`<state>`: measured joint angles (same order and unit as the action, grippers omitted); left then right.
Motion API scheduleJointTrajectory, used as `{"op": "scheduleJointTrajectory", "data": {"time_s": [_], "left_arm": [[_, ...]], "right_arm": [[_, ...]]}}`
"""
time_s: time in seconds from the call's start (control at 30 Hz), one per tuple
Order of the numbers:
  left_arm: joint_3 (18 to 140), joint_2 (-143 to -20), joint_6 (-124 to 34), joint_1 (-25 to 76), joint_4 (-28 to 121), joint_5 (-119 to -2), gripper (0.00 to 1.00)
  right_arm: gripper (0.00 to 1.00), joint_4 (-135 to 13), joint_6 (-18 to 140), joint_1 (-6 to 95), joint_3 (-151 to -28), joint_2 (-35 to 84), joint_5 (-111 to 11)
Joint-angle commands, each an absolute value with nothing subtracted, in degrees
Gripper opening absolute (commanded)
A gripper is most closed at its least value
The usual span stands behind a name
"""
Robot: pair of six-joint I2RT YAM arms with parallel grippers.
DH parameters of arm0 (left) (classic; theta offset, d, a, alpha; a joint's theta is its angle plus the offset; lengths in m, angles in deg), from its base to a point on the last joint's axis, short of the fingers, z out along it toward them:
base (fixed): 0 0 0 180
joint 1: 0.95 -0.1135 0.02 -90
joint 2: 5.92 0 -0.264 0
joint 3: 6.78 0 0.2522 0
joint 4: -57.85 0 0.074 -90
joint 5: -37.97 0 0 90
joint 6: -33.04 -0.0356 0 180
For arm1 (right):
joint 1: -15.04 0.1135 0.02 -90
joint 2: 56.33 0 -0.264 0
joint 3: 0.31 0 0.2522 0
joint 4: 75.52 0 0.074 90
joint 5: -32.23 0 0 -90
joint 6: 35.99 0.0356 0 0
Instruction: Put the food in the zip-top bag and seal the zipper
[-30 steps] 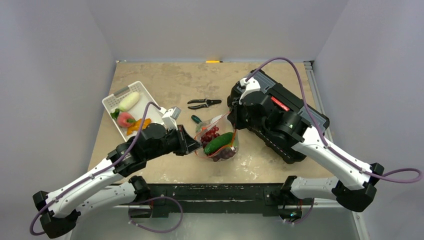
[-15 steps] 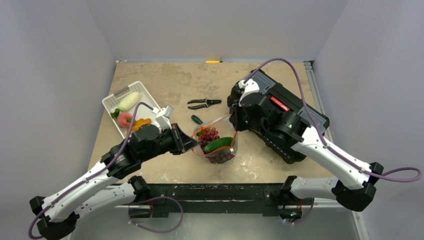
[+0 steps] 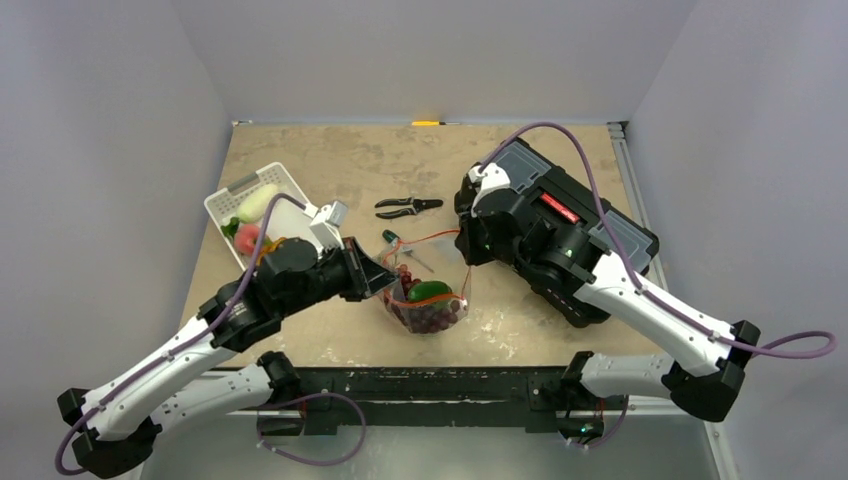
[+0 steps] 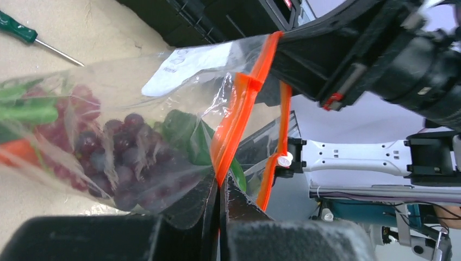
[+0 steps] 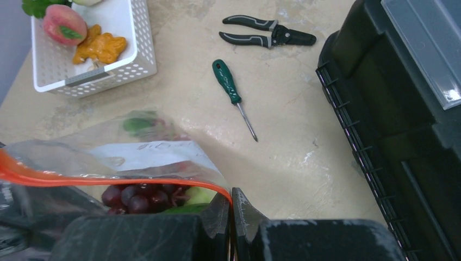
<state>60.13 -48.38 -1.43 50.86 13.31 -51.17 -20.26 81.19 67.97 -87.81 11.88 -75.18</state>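
Left wrist view showed both jaws clamping the orange-red zipper strip (image 4: 236,117) of the clear crinkly plastic bag (image 4: 108,87), seemingly best kept taut for sealing.

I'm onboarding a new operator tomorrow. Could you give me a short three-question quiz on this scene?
1. True or false: only the left gripper pinches the zipper.
2. Which food shows inside the zip-top bag? A) grape bunch B) banana C) corn
3. Fill in: the peach sits in the white ____.
Key: 1 false, the right gripper pinches it too; 2 A; 3 basket.
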Motion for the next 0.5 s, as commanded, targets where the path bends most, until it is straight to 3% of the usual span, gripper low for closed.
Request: {"op": "scheduleJointTrajectory", "data": {"time_s": [0.0,0.1,0.47], "left_arm": [[53.23,-47.87,3.34,50.71,18.93,-51.77,0.0],[49.74,-46.2,5.67,50.64,22.29,-50.51,0.0],[59.42,-50.51,-3.45,50.56,13.35,-46.96,0.0]], "right_arm": [[0.0,-23.11,79.86,67.6,-91.51,8.14,-73.93],[0.0,-26.1,79.85,67.6,-88.32,7.82,-71.42],[0.0,-28.72,80.14,67.64,-85.63,10.01,-69.64]]}}
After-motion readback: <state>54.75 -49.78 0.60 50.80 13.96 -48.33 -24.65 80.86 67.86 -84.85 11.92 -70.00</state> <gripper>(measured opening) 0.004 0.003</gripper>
